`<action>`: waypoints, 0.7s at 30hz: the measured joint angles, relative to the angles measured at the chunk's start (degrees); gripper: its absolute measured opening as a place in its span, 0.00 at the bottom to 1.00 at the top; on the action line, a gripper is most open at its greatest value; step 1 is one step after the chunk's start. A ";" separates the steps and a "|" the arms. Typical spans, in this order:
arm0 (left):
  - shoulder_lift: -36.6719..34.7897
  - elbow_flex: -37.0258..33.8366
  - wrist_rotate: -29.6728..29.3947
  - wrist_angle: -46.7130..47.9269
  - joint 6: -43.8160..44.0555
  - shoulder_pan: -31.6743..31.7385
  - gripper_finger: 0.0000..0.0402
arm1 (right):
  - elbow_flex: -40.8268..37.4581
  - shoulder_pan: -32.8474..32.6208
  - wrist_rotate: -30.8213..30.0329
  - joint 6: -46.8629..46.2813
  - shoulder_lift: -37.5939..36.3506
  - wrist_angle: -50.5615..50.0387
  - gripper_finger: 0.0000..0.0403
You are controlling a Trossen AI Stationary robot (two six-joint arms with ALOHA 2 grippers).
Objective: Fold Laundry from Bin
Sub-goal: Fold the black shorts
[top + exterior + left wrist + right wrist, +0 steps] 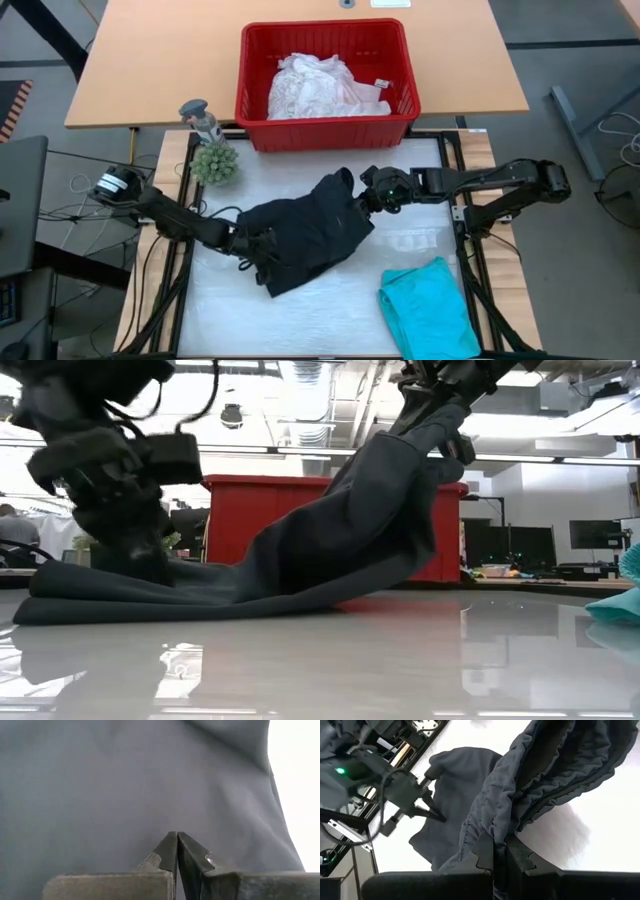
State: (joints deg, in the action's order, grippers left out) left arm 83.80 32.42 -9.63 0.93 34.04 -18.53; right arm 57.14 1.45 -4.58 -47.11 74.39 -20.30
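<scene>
A black garment lies spread on the white table top, its right end raised. My right gripper is shut on that raised end. My left gripper is shut and low at the garment's left part, which lies flat on the table. A folded teal garment rests at the near right. The red bin stands on the far table, with white lacy laundry lying inside it. My left gripper meets the garment's left part with its shut fingertips, slanting down from the table's left. That part lies on the table. Whether a layer is caught between the tips I cannot tell. My right gripper pinches a gathered, seamed edge of the garment's right end between its two fingers, slanting down from the table's right. That end is lifted clear; the cloth slopes down, fairly taut, to its left part on the table.
A green spiky plant and a spray bottle stand at the far left corner. Black frame rails run along the white surface's sides. Bare white surface lies in front of the black garment.
</scene>
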 joint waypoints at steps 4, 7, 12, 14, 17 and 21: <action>3.83 0.00 3.29 -5.38 -1.25 2.20 0.00 | 0.00 0.22 0.13 0.62 0.00 2.57 0.09; 5.71 0.58 4.25 -8.64 -1.00 3.12 0.00 | 0.00 0.22 1.19 2.12 0.00 6.77 0.09; 7.73 3.44 2.93 -9.76 -4.08 3.69 0.00 | 0.00 0.78 1.66 2.55 -0.02 9.41 0.09; 9.28 4.57 3.40 -9.99 -5.43 4.32 0.00 | 0.00 1.15 1.40 2.54 -0.02 7.80 0.09; 12.88 6.65 5.34 -12.57 -7.52 5.69 0.00 | 0.00 1.79 -0.33 2.21 -0.02 3.87 0.09; 15.74 10.64 8.68 -12.64 -8.92 7.15 0.00 | 0.00 3.20 -0.34 2.36 -0.02 0.08 0.09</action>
State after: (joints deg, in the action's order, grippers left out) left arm 99.54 43.05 -0.95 -11.72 25.12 -11.39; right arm 57.14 4.65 -4.91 -44.76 74.37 -20.22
